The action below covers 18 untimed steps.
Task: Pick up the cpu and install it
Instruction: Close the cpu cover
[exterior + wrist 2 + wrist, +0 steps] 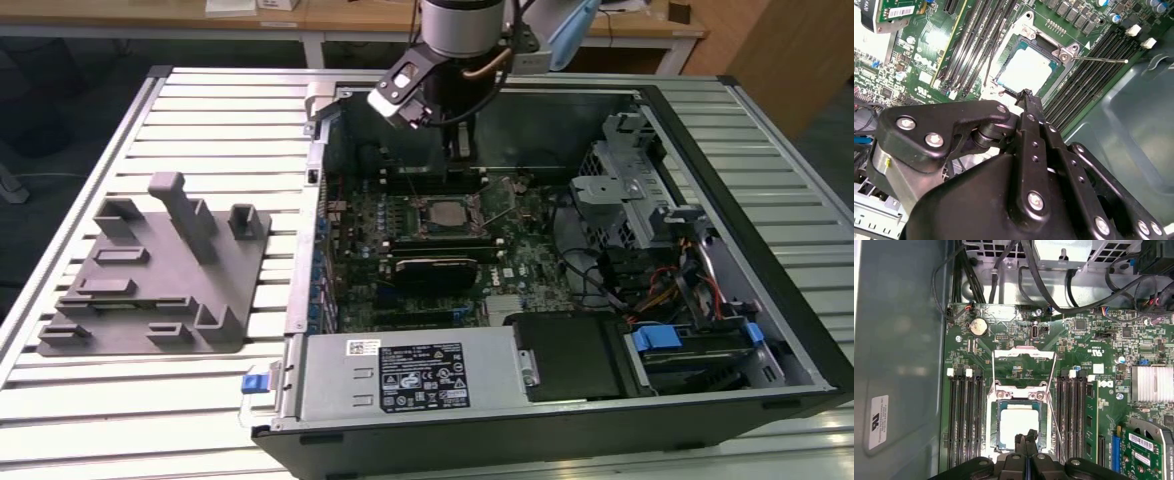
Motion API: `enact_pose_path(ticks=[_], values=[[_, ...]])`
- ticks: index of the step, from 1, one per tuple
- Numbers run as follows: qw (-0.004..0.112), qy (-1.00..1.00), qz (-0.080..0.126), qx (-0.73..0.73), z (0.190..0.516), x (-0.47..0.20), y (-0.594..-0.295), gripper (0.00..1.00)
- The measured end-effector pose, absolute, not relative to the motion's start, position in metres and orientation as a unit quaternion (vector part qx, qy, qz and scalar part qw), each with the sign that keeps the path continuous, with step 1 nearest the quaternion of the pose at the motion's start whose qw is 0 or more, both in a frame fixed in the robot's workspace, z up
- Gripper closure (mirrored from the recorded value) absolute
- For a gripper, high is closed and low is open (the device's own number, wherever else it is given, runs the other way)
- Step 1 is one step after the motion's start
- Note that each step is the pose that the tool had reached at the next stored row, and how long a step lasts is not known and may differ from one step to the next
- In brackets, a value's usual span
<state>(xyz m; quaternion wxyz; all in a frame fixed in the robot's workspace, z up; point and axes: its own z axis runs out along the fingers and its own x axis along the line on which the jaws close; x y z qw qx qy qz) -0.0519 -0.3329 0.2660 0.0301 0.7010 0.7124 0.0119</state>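
cpu [1014, 422] edge partly hidden — behind gripper [1026, 436]

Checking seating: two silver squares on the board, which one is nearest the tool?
The cpu chip, smooth-topped, lying in the open socket right at the tool tip. The other, a ribbed heatsink, sits beyond the memory slots.

A black-and-white printed label [424, 385] covers the power supply's [334, 390] top, with a small white sticker [362, 347] at its far corner; neither is legible. In the first wrist view a marked sticker [876, 422] sits on the case wall [899, 340], barcode labels [1141, 441] on the green card [1154, 465], and white print [1102, 384] on the motherboard [1019, 365]
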Motion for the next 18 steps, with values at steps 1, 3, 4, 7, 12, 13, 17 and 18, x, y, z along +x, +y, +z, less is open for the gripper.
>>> enact_pose_path(ticks=[1, 3, 4, 7, 12, 13, 17, 18], values=[[0.03, 0.712, 0.012, 0.701, 0.2672, -0.0519, -0.3329, 0.89], [0.03, 0.712, 0.012, 0.701, 0.2694, -0.0519, -0.3329, 0.89], [0.03, 0.712, 0.012, 0.701, 0.2702, -0.0519, -0.3329, 0.89], [0.03, 0.712, 0.012, 0.701, 0.2721, -0.0519, -0.3329, 0.89], [0.03, 0.712, 0.012, 0.701, 0.2725, -0.0519, -0.3329, 0.89], [0.03, 0.712, 0.012, 0.701, 0.2725, -0.0519, -0.3329, 0.89], [0.03, 0.712, 0.012, 0.701, 0.2726, -0.0498, -0.3329, 0.89], [0.03, 0.712, 0.012, 0.701, 0.2726, -0.049, -0.3329, 0.89]])
